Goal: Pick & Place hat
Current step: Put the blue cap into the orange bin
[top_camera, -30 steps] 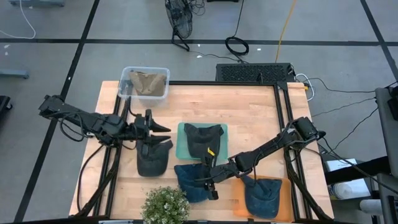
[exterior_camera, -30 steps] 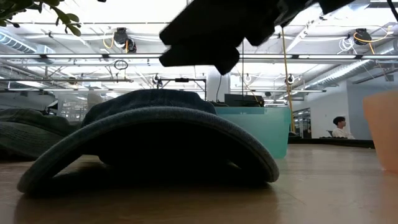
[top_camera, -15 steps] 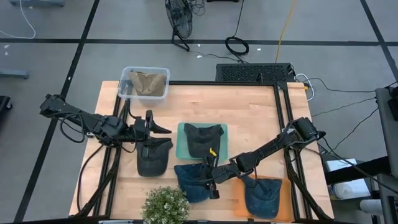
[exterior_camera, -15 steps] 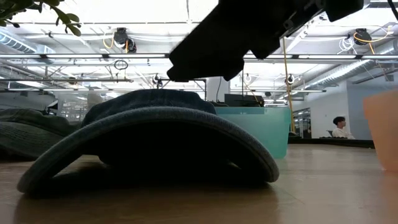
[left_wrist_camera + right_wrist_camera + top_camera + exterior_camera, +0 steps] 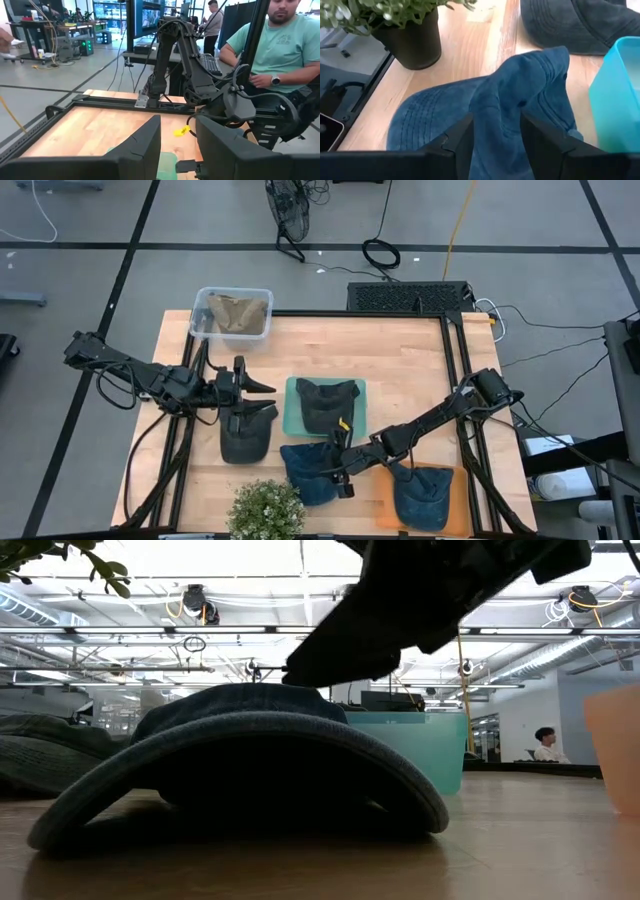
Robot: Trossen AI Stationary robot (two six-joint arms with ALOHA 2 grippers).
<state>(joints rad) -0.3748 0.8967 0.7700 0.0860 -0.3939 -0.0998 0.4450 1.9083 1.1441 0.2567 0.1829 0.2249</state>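
Note:
A blue denim hat [image 5: 305, 470] lies brim-down on the wood near the table's front edge; it fills the low view [image 5: 240, 755]. My right gripper [image 5: 335, 472] hangs open just over its crown. In the right wrist view its two fingers [image 5: 496, 119] stand on either side of a raised fold of the crown [image 5: 495, 95]. My left gripper [image 5: 262, 387] stands open and level above a dark grey hat [image 5: 246, 432] at the table's left, with nothing between its fingers [image 5: 177, 135]. My right gripper comes slanting down from the table's right at the blue hat's crown. In the low view one fingertip [image 5: 305, 675] stands right at the crown's top [image 5: 270, 690]. Whether it touches the cloth I cannot tell. The hat rests whole on the table.
A teal tray [image 5: 293, 420] holds another dark hat mid-table. An orange tray [image 5: 458, 500] at the front right carries a blue hat. A potted plant [image 5: 265, 510] stands at the front edge, beside the blue hat. A clear bin [image 5: 232, 313] with a tan hat sits far left. A person sits beyond the right edge.
My right gripper has sunk a little toward the blue hat's crown, as the low view shows. The hat has kept its shape and place.

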